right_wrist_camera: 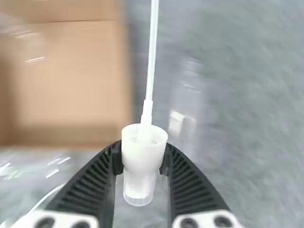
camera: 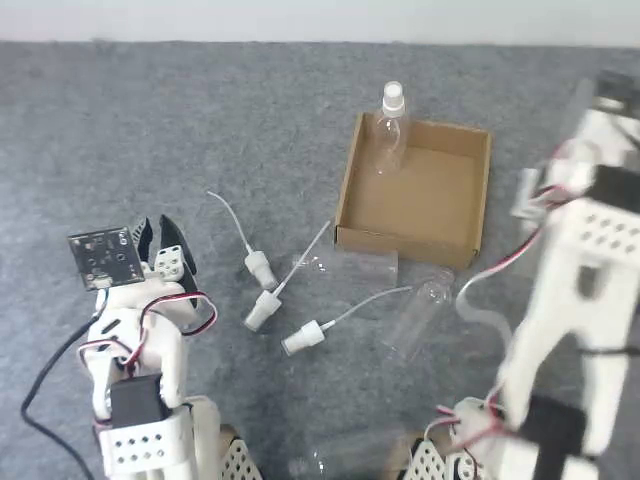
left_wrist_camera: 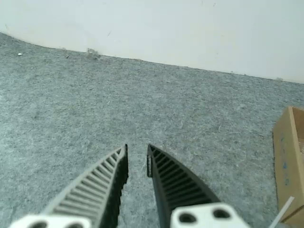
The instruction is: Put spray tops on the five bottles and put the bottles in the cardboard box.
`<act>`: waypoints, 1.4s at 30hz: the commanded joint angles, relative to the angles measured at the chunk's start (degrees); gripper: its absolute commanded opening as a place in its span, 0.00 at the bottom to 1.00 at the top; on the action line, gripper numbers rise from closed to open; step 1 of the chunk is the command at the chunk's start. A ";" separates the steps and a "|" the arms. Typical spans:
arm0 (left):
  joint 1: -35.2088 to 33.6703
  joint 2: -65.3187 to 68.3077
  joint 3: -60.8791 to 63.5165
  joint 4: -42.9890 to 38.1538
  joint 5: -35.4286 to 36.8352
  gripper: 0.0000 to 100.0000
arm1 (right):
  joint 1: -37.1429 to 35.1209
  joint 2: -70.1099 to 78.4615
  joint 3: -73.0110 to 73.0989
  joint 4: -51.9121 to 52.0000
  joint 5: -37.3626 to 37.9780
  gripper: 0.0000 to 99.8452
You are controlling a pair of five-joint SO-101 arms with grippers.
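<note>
Jaws, R gripper [right_wrist_camera: 142,151]: clamped on a white spray top [right_wrist_camera: 140,183], dip tube pointing ahead; cardboard box [right_wrist_camera: 61,80] and grey mat [right_wrist_camera: 247,95] behind.
Jaws, L gripper [left_wrist_camera: 137,152]: narrow gap, nothing between; lower left of high view.
1. Grey mat: covers table.
2. Cardboard box: upper centre-right of high view, open top. Blue print on outer side, too small to read.
3. Capped bottle [camera: 390,125]: 1 pc, upright in box's upper-left corner.
4. Bare clear bottles: lying on mat. One [camera: 352,266] just below box front, one [camera: 420,312] to its right, one [camera: 335,462] at bottom edge.
5. Loose spray tops [camera: 262,312]: 3 pcs w/ tubes, centre frame, left of bottles.
</note>
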State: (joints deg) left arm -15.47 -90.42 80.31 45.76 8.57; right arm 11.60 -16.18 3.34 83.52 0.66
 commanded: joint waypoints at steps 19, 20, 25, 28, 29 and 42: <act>0.26 -0.70 -0.22 -1.41 0.26 0.06 | -61.67 3.74 15.47 -28.70 -0.62 0.01; 0.26 -0.70 -0.22 -1.41 0.26 0.06 | -62.29 5.76 15.47 -30.37 -0.70 0.01; 0.26 -0.70 -0.22 -1.41 0.26 0.06 | -64.22 14.20 15.38 -39.25 -0.70 0.01; 0.26 -0.70 -0.22 -1.41 0.26 0.06 | -64.92 17.71 15.38 -41.71 -0.79 0.01; 0.26 -0.70 -0.22 -1.41 0.26 0.06 | -65.01 18.77 15.38 -42.15 -0.79 0.01; 0.26 -0.70 -0.22 -1.41 0.26 0.06 | -65.01 21.85 15.65 -43.74 -8.09 0.01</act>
State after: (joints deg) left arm -15.47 -90.42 80.31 45.76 8.57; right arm -52.92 6.51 19.52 40.62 -6.37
